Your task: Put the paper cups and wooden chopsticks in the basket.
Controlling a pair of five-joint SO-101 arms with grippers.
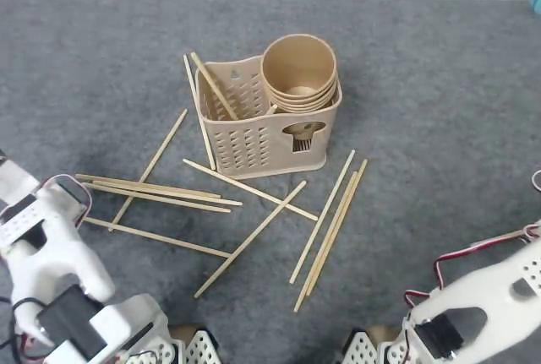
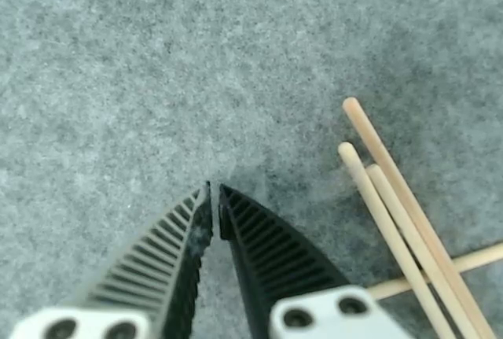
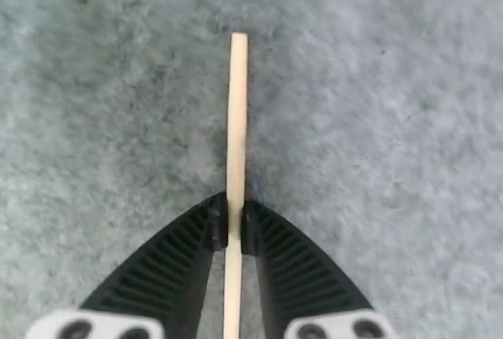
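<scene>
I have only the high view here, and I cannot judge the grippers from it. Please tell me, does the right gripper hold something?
Observer: Yes. The right gripper is shut on one wooden chopstick, which sticks out straight ahead of it over the grey carpet.
Operator: And the left gripper, is it also holding one?
Observer: No. The left gripper is shut with nothing in it, above bare carpet.
Operator: Are any chopsticks near it?
Observer: Three chopstick ends lie side by side close beside it, not touching it.
</scene>
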